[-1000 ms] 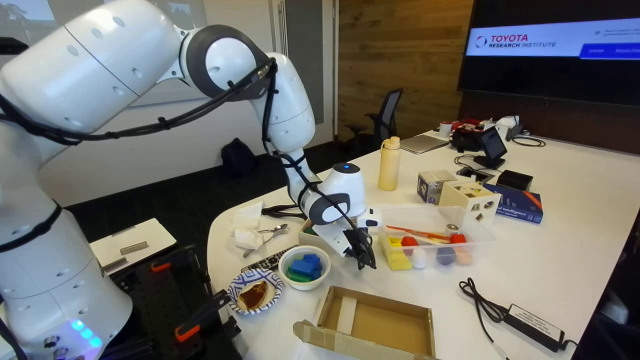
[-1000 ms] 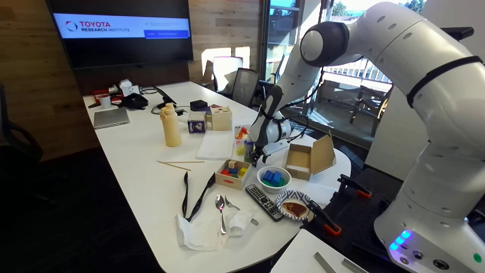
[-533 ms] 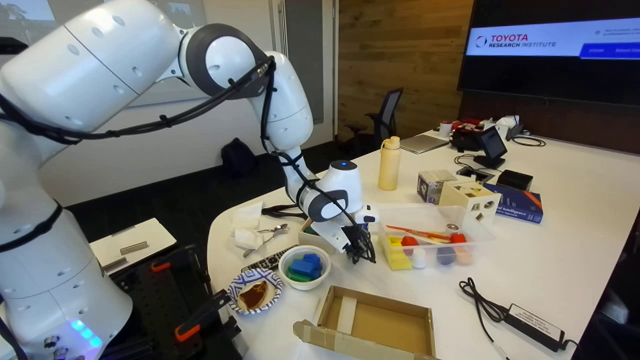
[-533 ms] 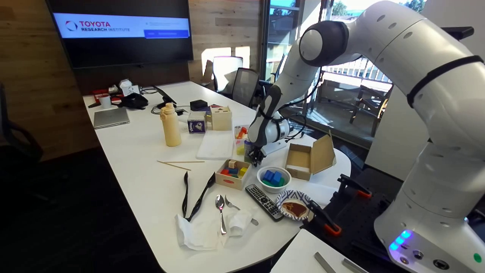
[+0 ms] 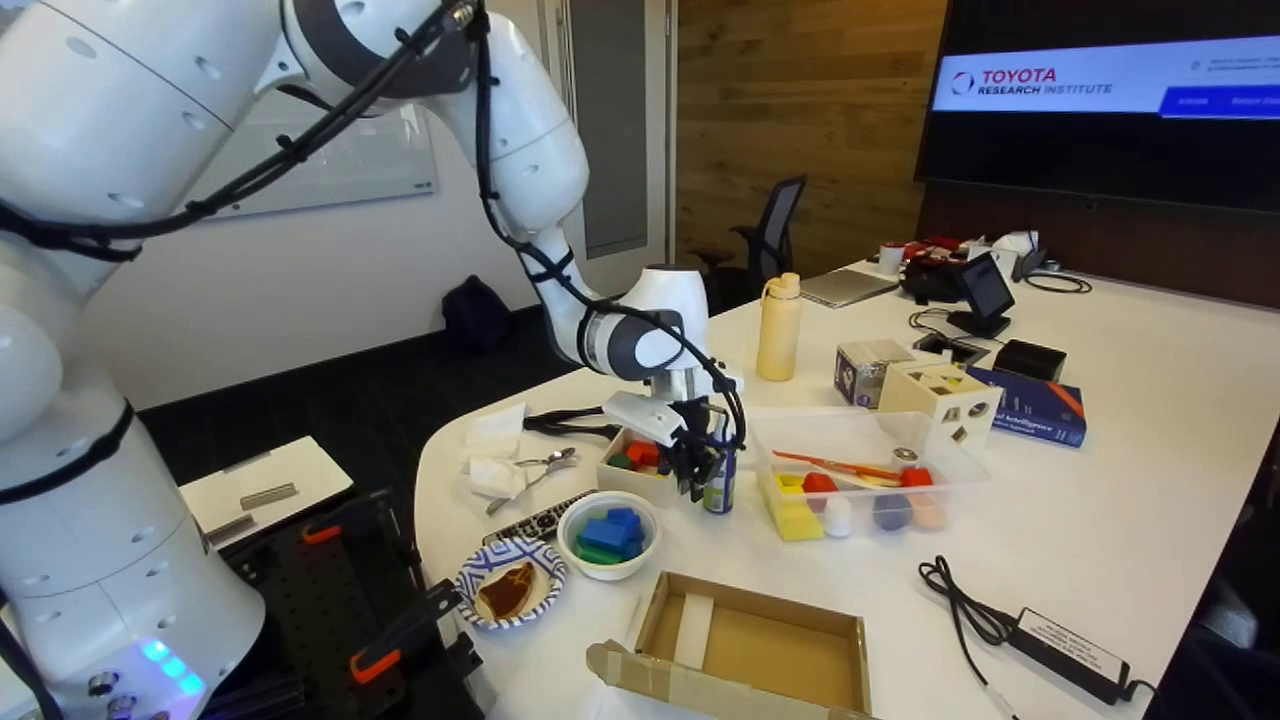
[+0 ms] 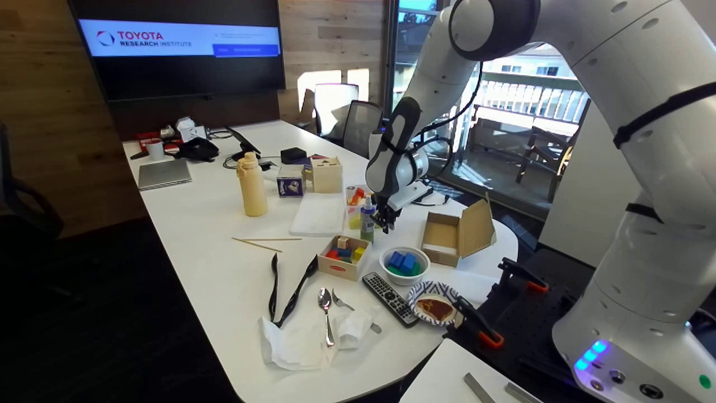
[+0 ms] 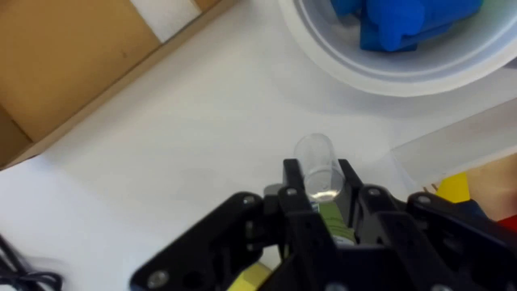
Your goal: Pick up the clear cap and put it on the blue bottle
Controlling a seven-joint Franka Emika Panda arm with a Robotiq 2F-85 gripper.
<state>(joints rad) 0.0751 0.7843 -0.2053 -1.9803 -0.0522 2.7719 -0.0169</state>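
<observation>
In the wrist view the clear cap sits between the fingertips of my gripper, which is shut on it from both sides. The blue bottle stands upright on the table, with a blue upper label, a green lower part and a whitish tip. In an exterior view my gripper is held above the table, close beside the bottle; whether they touch I cannot tell. My gripper partly covers the blue bottle in an exterior view. Behind the fingers in the wrist view, only a green portion of the bottle shows.
A white bowl of blocks and an open cardboard box lie on the robot's side of the gripper. The wooden block tray and a clear plastic bin flank the bottle. A taller cream-yellow bottle stands farther off.
My gripper was low at the table a second ago. It has shut on the clear cap and risen, uncovering more of the blue bottle, which stays in place.
</observation>
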